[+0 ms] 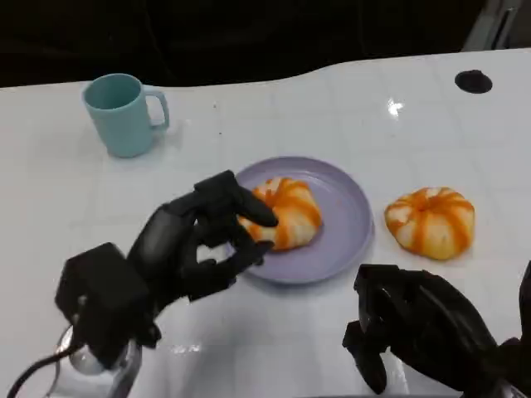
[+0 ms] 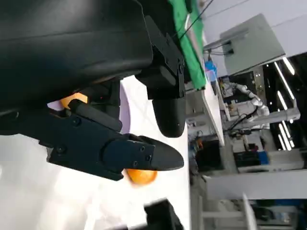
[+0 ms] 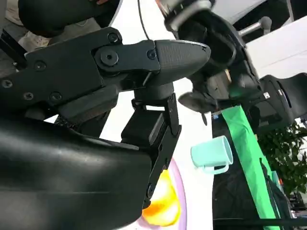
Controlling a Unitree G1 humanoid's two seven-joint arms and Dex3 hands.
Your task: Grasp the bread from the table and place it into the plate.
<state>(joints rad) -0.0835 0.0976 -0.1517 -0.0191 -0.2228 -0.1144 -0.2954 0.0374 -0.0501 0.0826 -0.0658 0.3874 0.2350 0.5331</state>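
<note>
The right hand sits nearest, low over the white counter, fingers curled on nothing. The left hand hovers at the lavender plate's rim, fingers apart; whether they touch the bread lying on the plate is unclear. A second bread lies right of the plate, a teal mug far left.
</note>
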